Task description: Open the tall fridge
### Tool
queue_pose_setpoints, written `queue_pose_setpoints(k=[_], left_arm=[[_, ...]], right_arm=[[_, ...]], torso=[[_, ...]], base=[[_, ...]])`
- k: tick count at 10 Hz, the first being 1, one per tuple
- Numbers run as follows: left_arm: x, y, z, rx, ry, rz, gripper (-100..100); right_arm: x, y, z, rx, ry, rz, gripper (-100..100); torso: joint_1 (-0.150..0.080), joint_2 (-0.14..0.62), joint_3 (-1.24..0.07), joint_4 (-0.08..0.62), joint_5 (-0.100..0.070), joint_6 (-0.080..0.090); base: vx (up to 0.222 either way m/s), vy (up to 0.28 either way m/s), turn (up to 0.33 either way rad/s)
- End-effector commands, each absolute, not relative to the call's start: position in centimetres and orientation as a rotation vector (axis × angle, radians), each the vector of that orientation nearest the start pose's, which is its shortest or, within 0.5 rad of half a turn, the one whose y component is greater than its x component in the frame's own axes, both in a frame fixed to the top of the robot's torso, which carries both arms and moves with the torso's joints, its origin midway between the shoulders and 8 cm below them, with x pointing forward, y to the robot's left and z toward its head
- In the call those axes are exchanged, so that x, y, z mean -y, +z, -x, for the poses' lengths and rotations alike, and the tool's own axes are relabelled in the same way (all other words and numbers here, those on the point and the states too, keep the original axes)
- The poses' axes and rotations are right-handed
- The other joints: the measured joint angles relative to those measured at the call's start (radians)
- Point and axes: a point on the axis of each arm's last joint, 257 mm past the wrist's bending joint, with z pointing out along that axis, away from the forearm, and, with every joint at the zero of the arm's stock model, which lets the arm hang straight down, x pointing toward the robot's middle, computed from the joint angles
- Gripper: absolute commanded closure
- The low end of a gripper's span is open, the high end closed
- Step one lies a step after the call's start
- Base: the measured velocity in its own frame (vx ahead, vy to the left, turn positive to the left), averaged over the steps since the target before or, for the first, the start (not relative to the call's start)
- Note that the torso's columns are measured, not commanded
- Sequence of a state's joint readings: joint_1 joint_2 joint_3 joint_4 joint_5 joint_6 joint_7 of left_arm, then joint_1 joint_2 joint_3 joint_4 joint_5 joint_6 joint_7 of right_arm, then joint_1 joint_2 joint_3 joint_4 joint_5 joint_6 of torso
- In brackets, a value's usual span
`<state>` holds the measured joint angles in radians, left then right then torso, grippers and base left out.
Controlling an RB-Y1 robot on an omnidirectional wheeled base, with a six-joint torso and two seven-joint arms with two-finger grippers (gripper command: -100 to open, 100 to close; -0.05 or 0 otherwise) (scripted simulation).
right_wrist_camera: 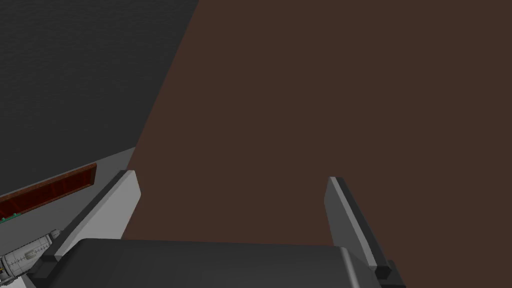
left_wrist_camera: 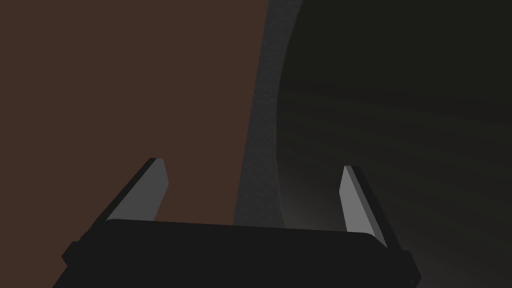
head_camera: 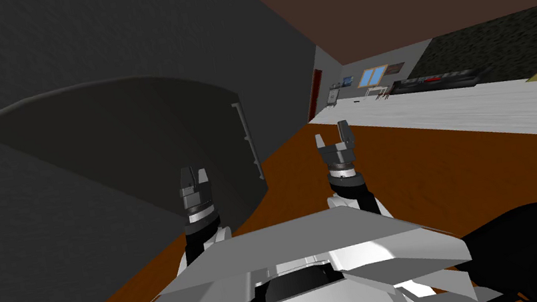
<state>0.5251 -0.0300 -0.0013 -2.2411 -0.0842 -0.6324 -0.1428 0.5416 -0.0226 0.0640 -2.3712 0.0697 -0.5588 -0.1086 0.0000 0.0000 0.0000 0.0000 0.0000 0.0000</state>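
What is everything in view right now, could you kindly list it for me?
fridge: one, dark grey, close on the left
handle: one, grey, on the fridge's right edge
wall: one, dark grey, behind the fridge
floor: one, orange-brown nearby, pale grey farther off
door: one, red, far end of the wall
window: one, blue, far off
low furniture: one, black, far off
left end effector: one, grey, open, before the fridge
right end effector: one, grey, open, over the floor
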Motion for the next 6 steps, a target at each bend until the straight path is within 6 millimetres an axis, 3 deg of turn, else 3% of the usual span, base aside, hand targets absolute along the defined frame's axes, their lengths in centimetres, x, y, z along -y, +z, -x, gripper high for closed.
queue_pose_setpoints(k=[1,6], left_arm=[[-26.95,2.32,-32.83,-0.623,-1.127,0.514,0],[-26.95,2.33,-32.82,-0.623,-1.127,0.514,0]], right_arm=[[24.61,6.02,-31.55,-0.571,1.439,-0.555,0],[24.61,6.03,-31.55,-0.571,1.439,-0.555,0]], torso=[[0.0,0.04,-0.082,0.041,0.0,0.0],[0.0,0.396,-0.792,0.396,0.0,0.0]], base=[[0.0,0.0,0.0],[0.0,0.0,0.0]])
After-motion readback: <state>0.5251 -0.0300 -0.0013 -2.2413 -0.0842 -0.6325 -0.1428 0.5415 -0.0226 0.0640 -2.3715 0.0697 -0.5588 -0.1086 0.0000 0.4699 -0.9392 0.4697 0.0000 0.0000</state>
